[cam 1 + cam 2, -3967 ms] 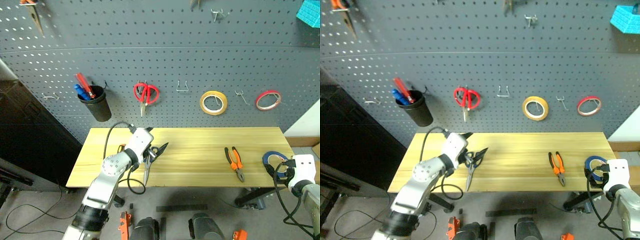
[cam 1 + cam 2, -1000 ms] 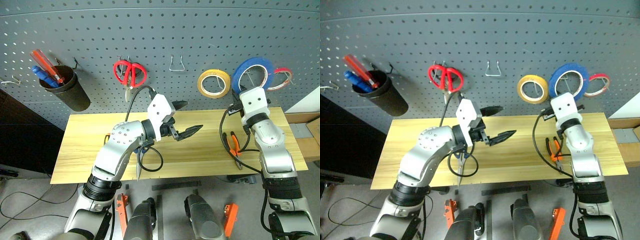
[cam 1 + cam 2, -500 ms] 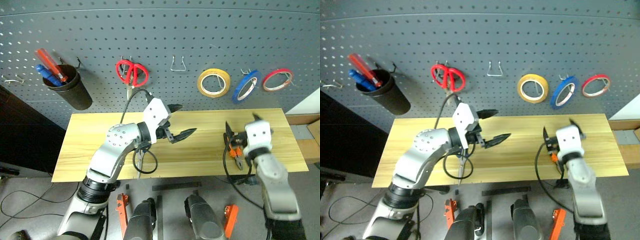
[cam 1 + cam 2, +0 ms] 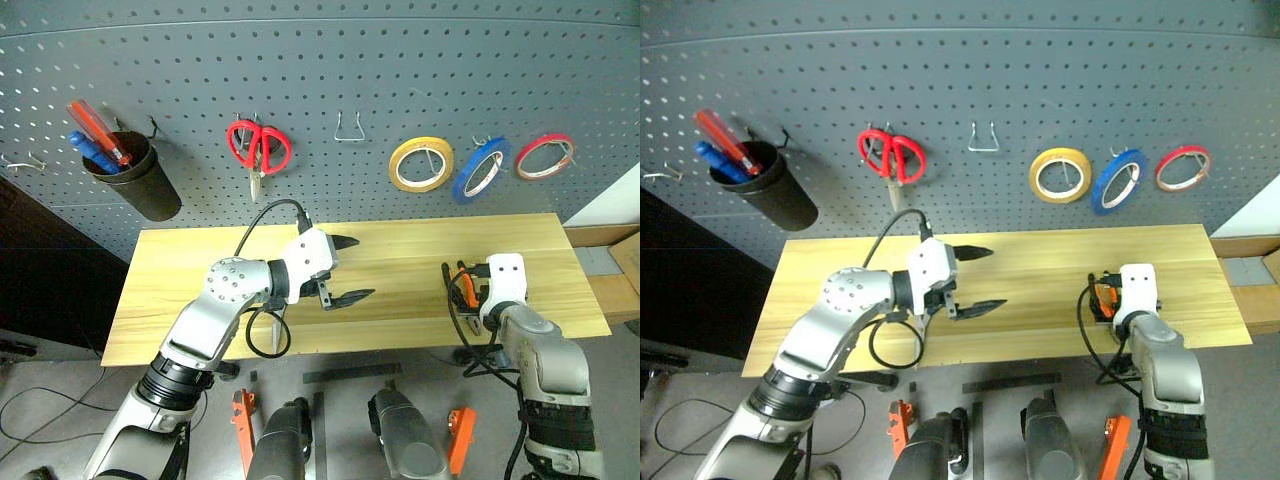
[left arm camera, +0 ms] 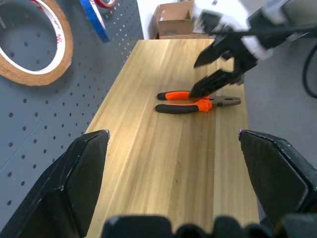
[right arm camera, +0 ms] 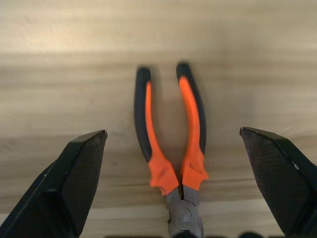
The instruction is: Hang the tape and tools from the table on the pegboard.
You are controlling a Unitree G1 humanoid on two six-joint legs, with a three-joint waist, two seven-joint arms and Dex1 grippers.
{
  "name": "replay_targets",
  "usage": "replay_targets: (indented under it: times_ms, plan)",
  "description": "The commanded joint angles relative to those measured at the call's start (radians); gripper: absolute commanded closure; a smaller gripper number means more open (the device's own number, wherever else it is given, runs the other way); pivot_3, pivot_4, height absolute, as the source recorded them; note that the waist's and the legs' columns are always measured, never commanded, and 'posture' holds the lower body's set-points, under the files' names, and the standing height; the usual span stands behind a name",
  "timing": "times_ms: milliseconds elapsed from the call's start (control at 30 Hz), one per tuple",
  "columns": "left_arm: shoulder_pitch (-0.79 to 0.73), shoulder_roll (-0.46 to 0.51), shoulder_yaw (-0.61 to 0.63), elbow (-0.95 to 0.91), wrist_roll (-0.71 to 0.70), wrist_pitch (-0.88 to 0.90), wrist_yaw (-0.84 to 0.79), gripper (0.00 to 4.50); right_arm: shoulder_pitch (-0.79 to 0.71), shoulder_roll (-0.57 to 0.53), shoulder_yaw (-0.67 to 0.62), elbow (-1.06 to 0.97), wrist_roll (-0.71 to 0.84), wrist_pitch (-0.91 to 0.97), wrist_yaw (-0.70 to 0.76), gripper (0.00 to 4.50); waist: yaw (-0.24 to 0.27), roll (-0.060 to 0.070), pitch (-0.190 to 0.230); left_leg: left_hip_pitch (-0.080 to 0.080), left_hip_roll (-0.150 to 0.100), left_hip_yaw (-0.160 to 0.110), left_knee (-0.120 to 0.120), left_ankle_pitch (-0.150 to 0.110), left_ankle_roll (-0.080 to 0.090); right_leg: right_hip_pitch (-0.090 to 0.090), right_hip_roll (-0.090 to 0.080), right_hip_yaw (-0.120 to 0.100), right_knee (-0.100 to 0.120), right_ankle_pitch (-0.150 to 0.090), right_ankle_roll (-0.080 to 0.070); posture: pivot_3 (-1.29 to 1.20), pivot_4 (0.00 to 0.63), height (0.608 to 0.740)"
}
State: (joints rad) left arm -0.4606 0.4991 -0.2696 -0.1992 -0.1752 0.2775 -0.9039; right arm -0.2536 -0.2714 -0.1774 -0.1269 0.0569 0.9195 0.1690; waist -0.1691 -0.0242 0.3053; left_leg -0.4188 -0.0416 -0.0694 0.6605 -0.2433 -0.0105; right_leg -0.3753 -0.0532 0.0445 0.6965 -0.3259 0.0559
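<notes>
Where flat, pliers handles toward pegboard

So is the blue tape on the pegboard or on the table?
On the pegboard: the blue tape hangs from a hook between the yellow roll and the red roll.

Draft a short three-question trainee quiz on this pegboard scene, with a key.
1. True or false: the blue tape hangs on the pegboard.
2. Which tool hovers over the pliers: (a) left tool, (b) right tool?
3. Fill in: the blue tape hangs between the yellow roll and the ___ roll.

Key: 1 true; 2 b; 3 red.
</notes>
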Motion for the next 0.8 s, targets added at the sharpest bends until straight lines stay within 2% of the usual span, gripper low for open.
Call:
replay_targets:
  times_ms: [33, 600, 700, 800]
  plan:
    - [0.011, 0.003, 0.000, -0.043, 0.001, -0.010, -0.003, 0.00, -0.028, -0.035, 0.015, 0.087, -0.013, -0.058, 0.010, 0.03, 0.000, 0.000, 0.000, -0.001, 0.000, 0.000, 0.000, 0.000, 0.000, -0.001, 0.000, 0.000, 0.000, 0.000, 0.000, -0.25, 0.284, 0.740]
    - [0.011, -0.004, -0.008, -0.046, 0.012, -0.009, 0.002, 0.00, -0.164, -0.099, 0.046, 0.479, 0.015, -0.188, 0.109, 0.03, 0.000, 0.000, 0.000, 0.000, 0.000, 0.001, 0.001, 0.000, 0.000, 0.000, 0.000, 0.000, 0.001, 0.000, 0.000, -0.25, 0.280, 0.740]
    - [0.013, -0.005, -0.008, -0.047, 0.015, -0.010, 0.003, 0.00, -0.183, -0.093, 0.017, 0.510, 0.042, -0.141, 0.112, 0.62, 0.000, 0.000, 0.000, 0.000, 0.000, 0.000, 0.001, 0.000, 0.000, 0.001, 0.000, 0.000, 0.001, 0.000, 0.000, -0.25, 0.278, 0.740]
    - [0.015, -0.006, -0.005, -0.045, 0.019, -0.013, 0.003, 0.00, -0.183, -0.095, 0.003, 0.498, 0.070, -0.079, 0.119, 1.59, 0.001, -0.001, 0.000, 0.000, 0.000, 0.000, 0.002, 0.000, 0.000, 0.001, 0.000, 0.000, 0.001, 0.000, 0.000, -0.25, 0.274, 0.740]
